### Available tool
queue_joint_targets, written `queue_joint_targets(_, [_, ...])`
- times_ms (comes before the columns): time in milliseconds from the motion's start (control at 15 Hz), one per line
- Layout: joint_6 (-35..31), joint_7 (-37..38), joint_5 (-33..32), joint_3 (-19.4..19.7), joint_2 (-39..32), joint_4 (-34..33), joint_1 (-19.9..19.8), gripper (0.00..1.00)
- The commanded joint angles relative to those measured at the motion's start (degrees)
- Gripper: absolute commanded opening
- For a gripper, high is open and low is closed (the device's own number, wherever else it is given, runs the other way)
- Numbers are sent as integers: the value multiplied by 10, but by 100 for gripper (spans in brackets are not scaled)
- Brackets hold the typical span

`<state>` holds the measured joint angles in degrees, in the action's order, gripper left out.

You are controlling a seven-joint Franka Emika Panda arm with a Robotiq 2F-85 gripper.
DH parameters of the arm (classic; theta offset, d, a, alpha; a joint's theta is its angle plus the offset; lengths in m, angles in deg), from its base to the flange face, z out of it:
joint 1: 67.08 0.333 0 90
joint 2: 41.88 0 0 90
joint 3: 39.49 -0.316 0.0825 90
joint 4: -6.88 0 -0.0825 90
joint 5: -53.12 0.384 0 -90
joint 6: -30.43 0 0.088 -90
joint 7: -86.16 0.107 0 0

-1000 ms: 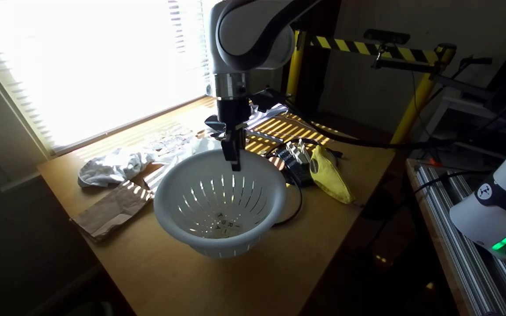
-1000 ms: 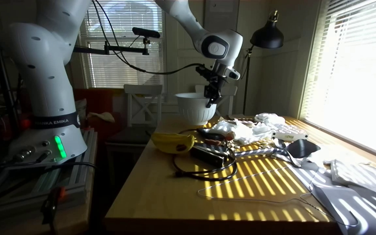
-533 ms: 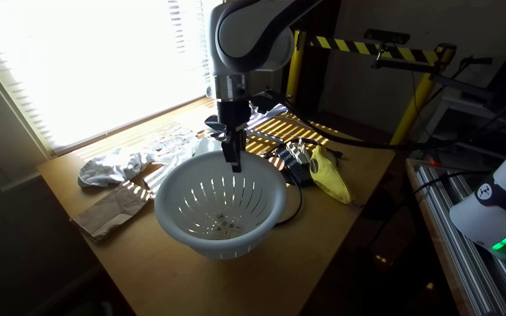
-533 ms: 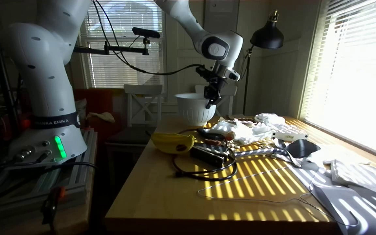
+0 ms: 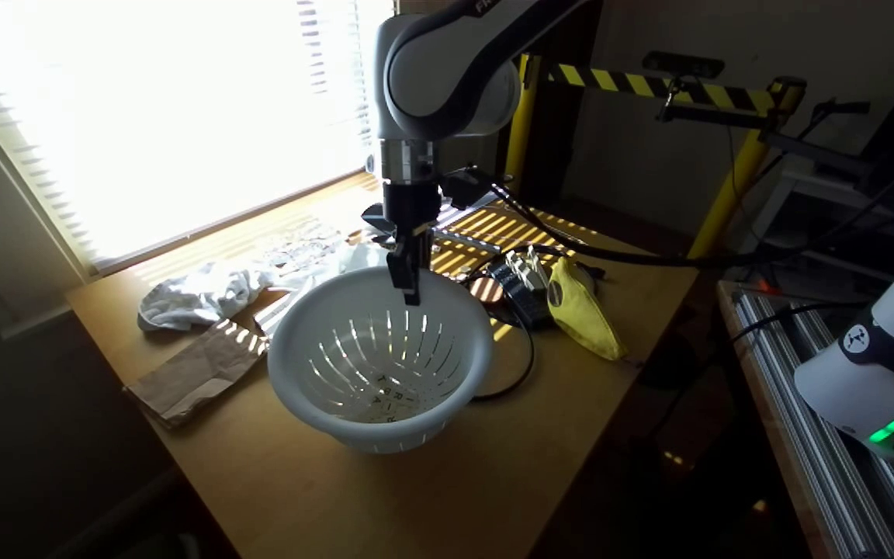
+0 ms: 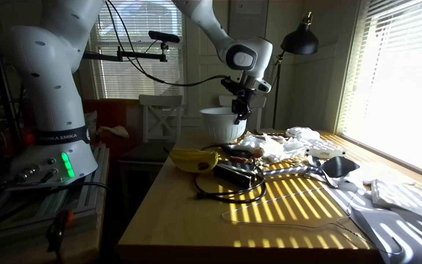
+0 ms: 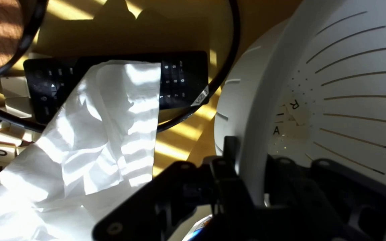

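Observation:
A white colander with slotted walls stands upright in both exterior views, its rim [image 5: 285, 357] facing up and its side wall [image 6: 220, 128] near the table's far end. My gripper [image 5: 410, 286] is clamped over that rim. In the wrist view the curved rim [image 7: 268, 90] runs between the two black fingers, one finger [image 7: 231, 147] outside the wall and the other [image 7: 281, 177] inside. Several letter tiles [image 5: 393, 396] lie in the bottom, with an A tile [image 7: 276, 130] readable. Whether the base touches the table I cannot tell.
Beside the colander lie a black remote [image 7: 179, 90], a crumpled white sheet [image 7: 106, 134], a looped black cable [image 7: 235, 33] and loose letter tiles [image 7: 1, 153]. A yellow banana-shaped pouch [image 5: 583, 310] and a brown paper bag [image 5: 199, 373] flank it. A black lamp [image 6: 300, 42] stands behind.
Gripper and colander have shifted together, slightly left in an exterior view, and right and lower in an exterior view from across the table. The grip on the rim stays the same.

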<state>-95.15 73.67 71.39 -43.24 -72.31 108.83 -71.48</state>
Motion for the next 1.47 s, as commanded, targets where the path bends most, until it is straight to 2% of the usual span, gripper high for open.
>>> queue_joint_targets(0, [13, 7, 2, -7, -6, -7, -3, 3])
queue_joint_targets(133, [17, 7, 4, -8, -6, -5, -5, 3])
queue_joint_targets(200, [20, 8, 3, -6, -4, -5, -6, 36])
queue_joint_targets(267, [21, 9, 4, -5, -1, -3, -7, 37])
queue_joint_targets(467, [49, 41, -12, 10, 20, 9, -3, 56])
queue_joint_targets(667, [65, 31, -6, 15, 59, 39, -12, 78])
queue_joint_targets(867, [30, 27, 0, 30, 137, 104, -19, 98])
queue_joint_targets(1067, [-24, 69, -16, 65, 206, 164, -23, 100])
queue_joint_targets(1200, [-50, 103, -75, 94, 227, 186, -22, 100])
queue_joint_targets(1400, [-11, 54, -160, 122, 228, 195, -41, 100])
